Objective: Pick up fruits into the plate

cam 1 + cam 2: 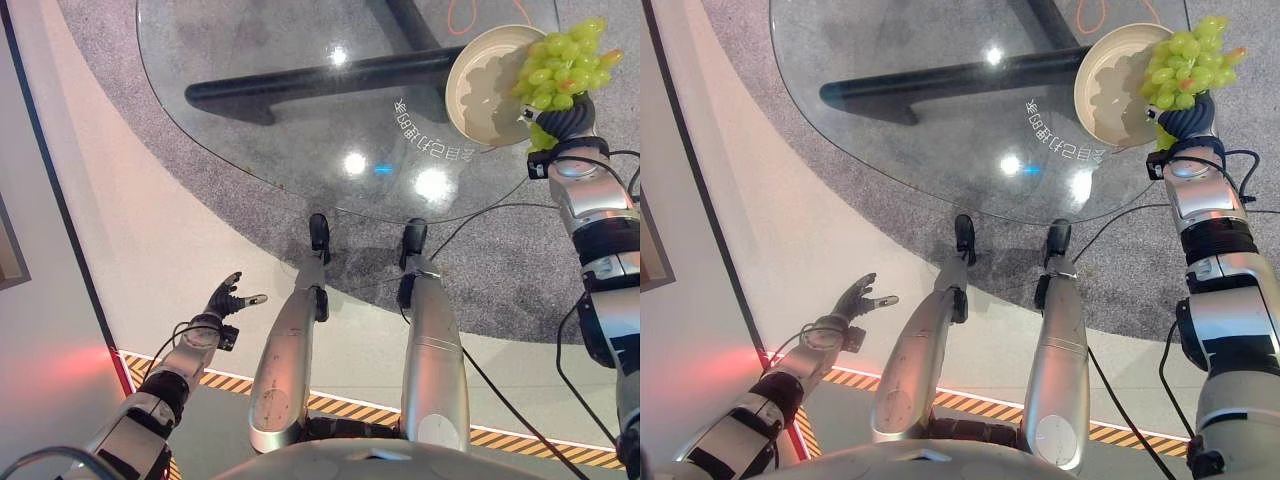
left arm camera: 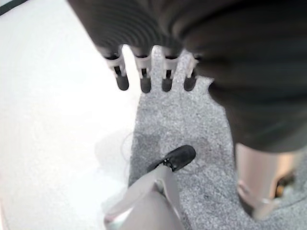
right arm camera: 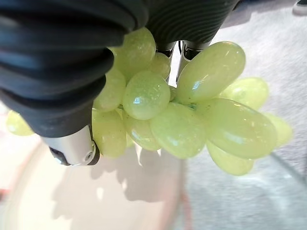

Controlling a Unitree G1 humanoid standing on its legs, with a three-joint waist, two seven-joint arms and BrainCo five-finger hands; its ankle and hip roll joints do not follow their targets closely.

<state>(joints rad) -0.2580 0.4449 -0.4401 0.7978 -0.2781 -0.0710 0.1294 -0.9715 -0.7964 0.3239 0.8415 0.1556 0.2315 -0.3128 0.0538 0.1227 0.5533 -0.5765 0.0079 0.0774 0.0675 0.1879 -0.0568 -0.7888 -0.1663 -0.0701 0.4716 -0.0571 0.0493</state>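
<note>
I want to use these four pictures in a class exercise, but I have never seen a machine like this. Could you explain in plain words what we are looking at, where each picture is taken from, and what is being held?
This is a humanoid robot looking down at its own work. The two wide pictures come from the two eyes of one camera on its head, so they show the same scene from almost the same spot. Before it stands a round glass table with a pale plate near its edge.

The other two pictures come from small cameras on the wrists. The right hand holds a bunch of green grapes just over the plate's rim, its fingers curled round the fruit. The grapes are not yet lying in the plate.

The left hand hangs idle at the robot's side, away from the table, fingers relaxed; its wrist view looks down at the floor.
</note>
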